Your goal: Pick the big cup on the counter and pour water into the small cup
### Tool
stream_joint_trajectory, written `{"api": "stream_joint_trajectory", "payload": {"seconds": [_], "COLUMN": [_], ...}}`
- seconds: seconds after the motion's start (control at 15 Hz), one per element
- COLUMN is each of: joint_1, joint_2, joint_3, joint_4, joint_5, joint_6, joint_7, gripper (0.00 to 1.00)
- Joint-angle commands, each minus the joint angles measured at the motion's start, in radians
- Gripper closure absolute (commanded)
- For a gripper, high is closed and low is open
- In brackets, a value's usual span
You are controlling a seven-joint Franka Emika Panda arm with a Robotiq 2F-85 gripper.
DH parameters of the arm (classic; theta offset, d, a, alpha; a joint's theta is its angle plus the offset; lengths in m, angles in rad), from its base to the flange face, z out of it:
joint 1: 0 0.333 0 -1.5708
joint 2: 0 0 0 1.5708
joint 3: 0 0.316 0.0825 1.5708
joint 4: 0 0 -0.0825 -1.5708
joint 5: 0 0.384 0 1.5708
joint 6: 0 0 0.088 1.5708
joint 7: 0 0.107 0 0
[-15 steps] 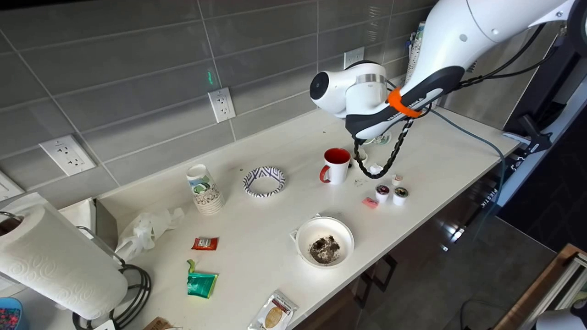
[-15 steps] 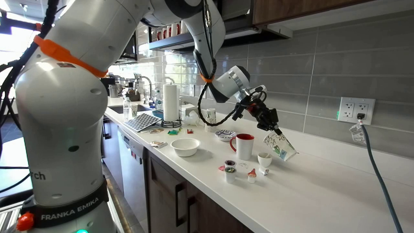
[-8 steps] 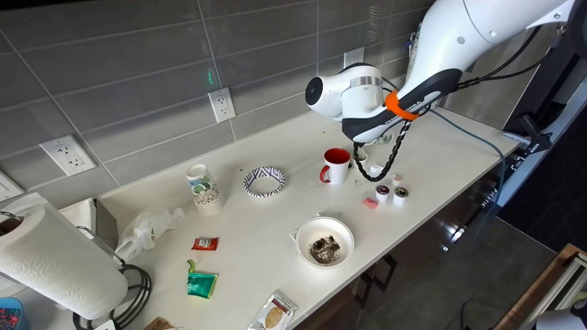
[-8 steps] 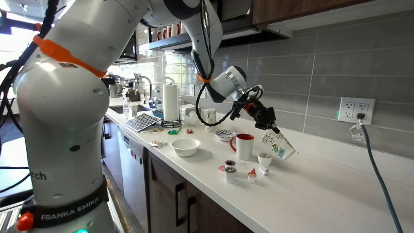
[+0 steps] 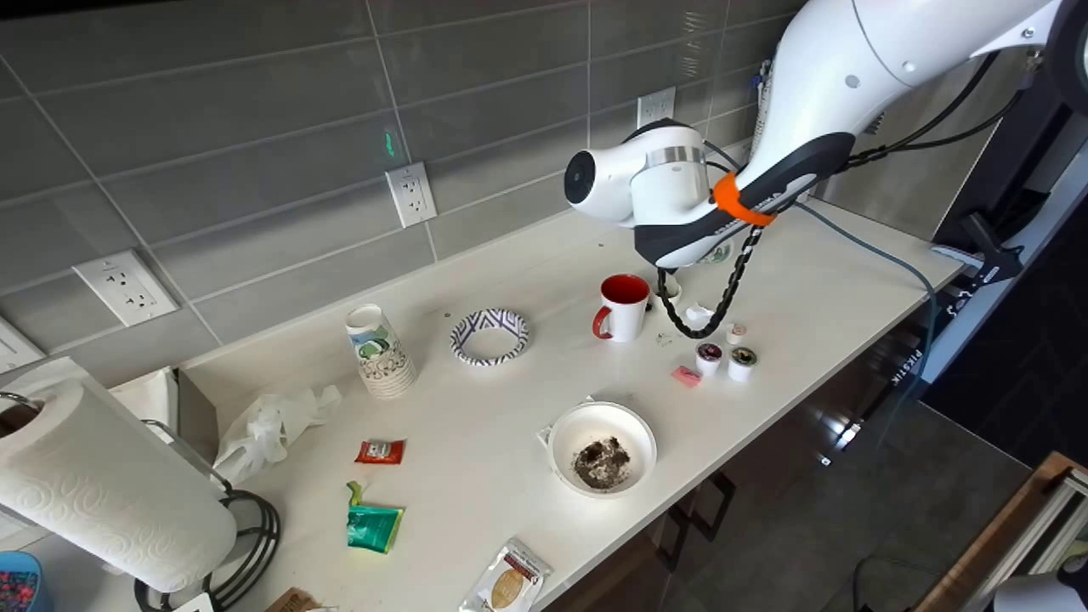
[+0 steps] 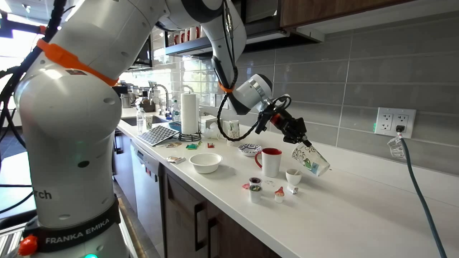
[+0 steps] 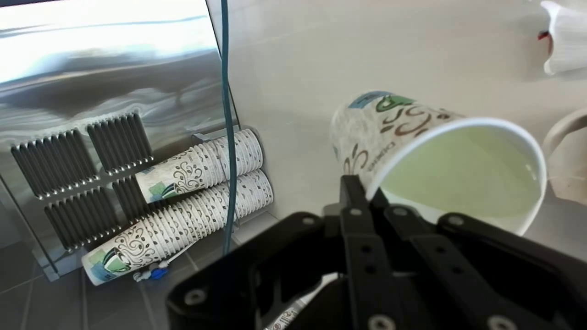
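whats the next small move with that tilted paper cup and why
I'd likely tip the patterned paper cup slightly further, mouth downward: the tool holds it tilted, pale liquid appears to be inside, and in an exterior view its lower lip looks to be above the small white cup, though depth is unclear.

My 2 exterior views share the red mug [image 6: 272, 165]: I look down on the counter [image 5: 476, 425], or past the arm [image 6: 68, 143] at frame left. The wrist view, close-in, seems rolled.
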State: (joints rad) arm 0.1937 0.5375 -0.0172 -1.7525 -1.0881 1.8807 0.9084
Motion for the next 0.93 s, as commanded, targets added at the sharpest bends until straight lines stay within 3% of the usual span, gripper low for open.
{"api": "stream_joint_trajectory", "payload": {"seconds": [0.0, 0.87], "joint_1": [0.005, 0.002], "joint_2": [0.020, 0.021], "joint_3": [0.007, 0.009], "joint_4": [0.026, 0.028], "joint_5": [-0.035, -0.051], "joint_6": [-0.041, -0.041], "joint_7": [-0.007, -0.008], "gripper": [0.99, 0.99]}}
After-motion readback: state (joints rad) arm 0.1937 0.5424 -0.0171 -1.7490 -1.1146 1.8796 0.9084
